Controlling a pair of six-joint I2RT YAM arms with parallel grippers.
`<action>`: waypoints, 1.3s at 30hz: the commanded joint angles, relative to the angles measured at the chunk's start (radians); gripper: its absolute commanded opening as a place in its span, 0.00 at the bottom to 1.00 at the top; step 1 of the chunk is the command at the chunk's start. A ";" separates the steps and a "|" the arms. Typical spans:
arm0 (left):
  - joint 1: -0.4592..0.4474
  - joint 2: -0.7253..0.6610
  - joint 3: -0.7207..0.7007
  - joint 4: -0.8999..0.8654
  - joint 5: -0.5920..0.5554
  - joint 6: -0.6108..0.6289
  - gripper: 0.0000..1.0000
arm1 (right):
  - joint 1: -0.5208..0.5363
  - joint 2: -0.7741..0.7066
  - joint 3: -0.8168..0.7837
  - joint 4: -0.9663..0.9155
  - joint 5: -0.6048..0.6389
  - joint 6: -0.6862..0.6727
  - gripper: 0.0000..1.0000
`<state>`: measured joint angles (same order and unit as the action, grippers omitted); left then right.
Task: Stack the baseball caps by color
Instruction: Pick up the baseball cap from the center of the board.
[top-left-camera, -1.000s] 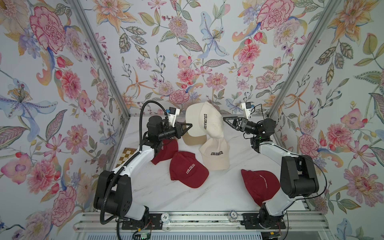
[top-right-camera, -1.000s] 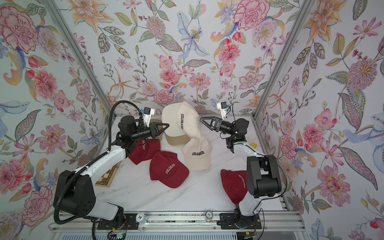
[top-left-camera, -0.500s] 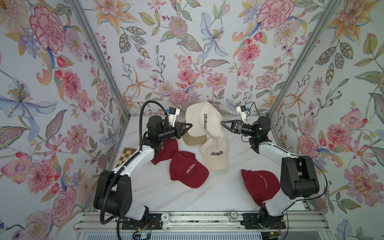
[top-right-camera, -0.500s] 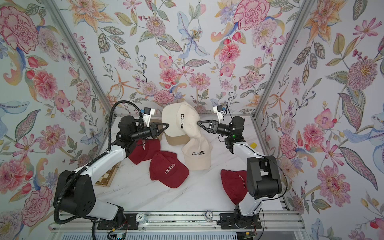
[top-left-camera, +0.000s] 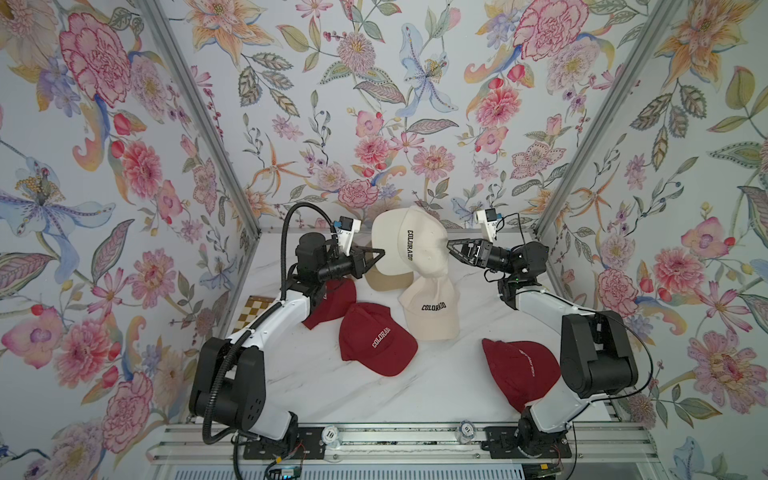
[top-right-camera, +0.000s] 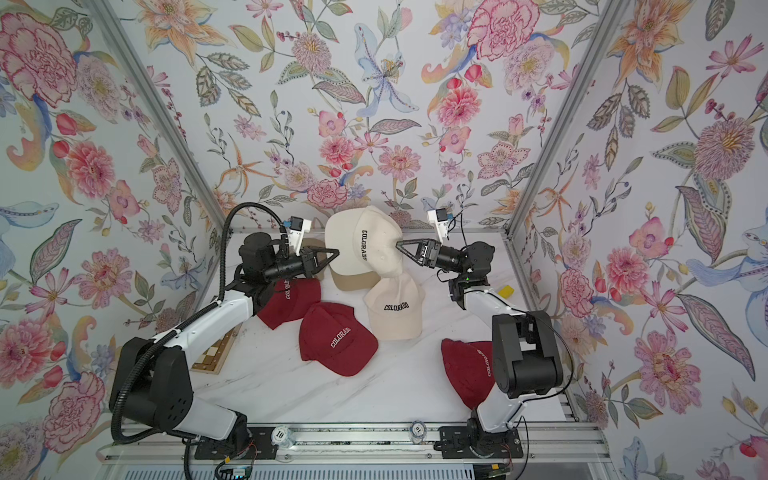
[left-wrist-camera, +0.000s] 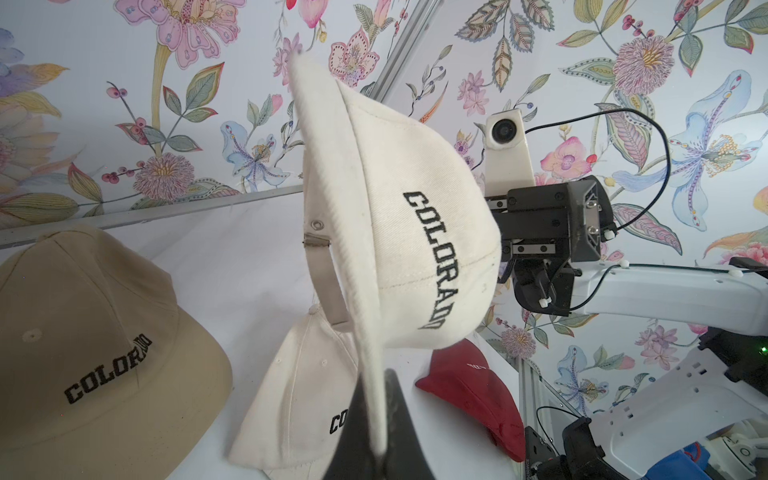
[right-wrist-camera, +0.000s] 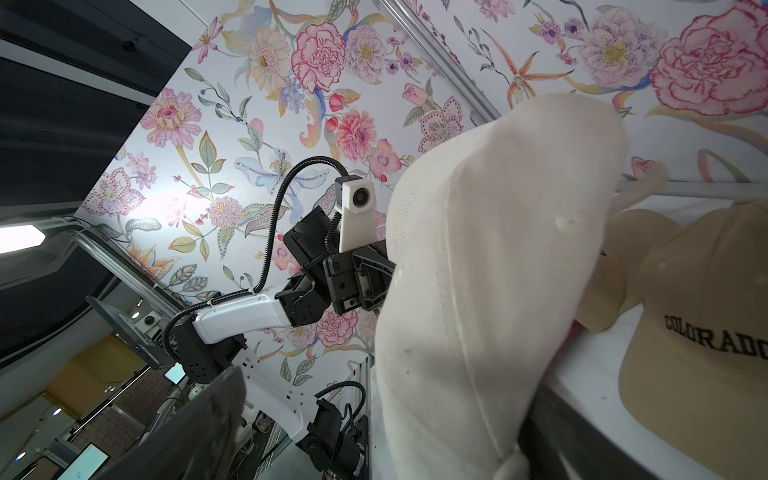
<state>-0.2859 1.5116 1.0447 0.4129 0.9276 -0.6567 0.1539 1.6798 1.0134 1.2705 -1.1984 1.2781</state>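
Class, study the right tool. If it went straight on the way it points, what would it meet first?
The raised cream cap: its crown lies just ahead of the right tool, apparently between the open jaws. The left tool grips its brim.

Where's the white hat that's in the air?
In both top views the cream cap hangs at the back middle, above the tan cap, its brim pinched by the left gripper, the right gripper at its crown.
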 joint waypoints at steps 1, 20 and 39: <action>0.007 0.018 -0.022 0.045 -0.013 0.017 0.00 | 0.001 0.010 0.031 0.109 -0.024 0.072 0.99; 0.010 0.036 -0.033 0.050 -0.013 0.019 0.00 | -0.007 -0.073 0.034 -0.316 -0.045 -0.227 0.65; 0.013 0.005 -0.020 -0.124 -0.056 0.134 0.00 | 0.009 -0.140 0.145 -0.913 0.048 -0.666 0.00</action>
<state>-0.2859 1.5444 1.0080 0.3599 0.9127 -0.5930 0.1616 1.5703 1.0985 0.4789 -1.1687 0.7120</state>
